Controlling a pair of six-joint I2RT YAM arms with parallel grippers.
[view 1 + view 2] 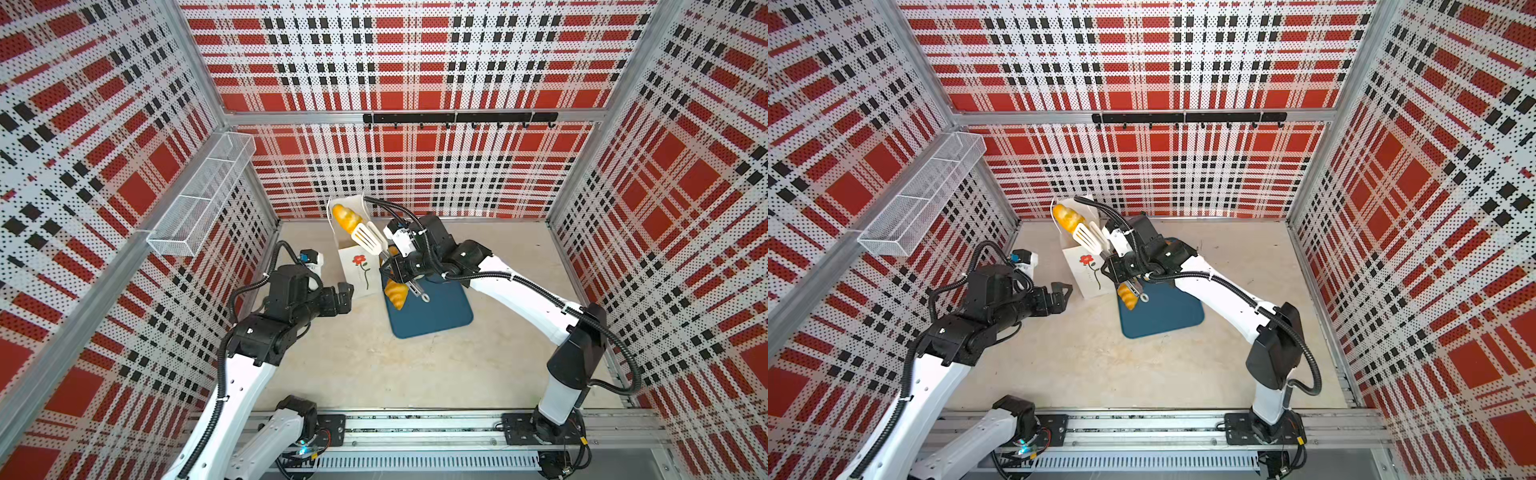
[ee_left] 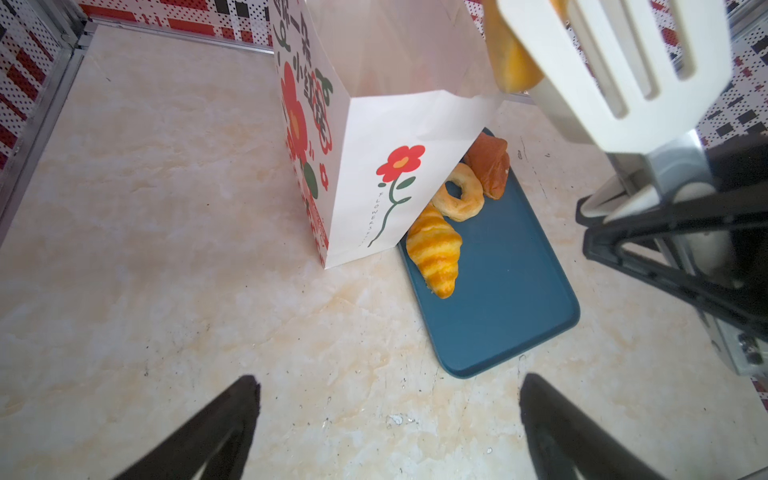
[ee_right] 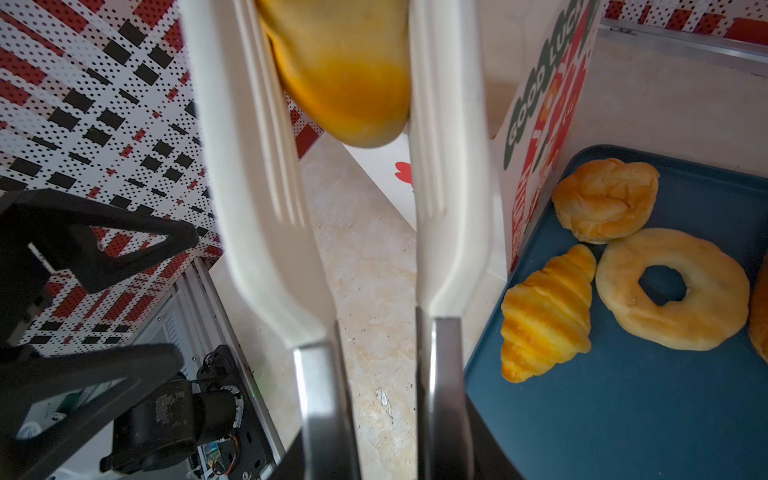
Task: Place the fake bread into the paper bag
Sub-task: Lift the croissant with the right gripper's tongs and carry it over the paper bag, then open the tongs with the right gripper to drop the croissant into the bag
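Red, white and black plaid perforated walls (image 1: 415,62) enclose a beige marbled counter (image 1: 353,365), where a tall white paper bag with a red flower printed on it (image 1: 359,270) stands upright near the back, its top open. Just beside it lies a dark blue rectangular tray (image 1: 436,316), one corner tucked against the bag's base. The right claw (image 1: 401,274) is clamped on the metal handles of white-tipped tongs (image 1: 368,241), whose slotted blades pinch a golden-yellow fake bread piece (image 1: 345,218) at the bag's open mouth. On the tray rest a ridged yellow croissant (image 2: 436,253), a pale ring doughnut (image 2: 459,197), a darker orange-brown piece (image 2: 490,166) and a round bun (image 3: 606,199), all crowded near the bag. The left claw (image 1: 345,297) hovers left of the bag with its jaws spread wide, holding nothing.
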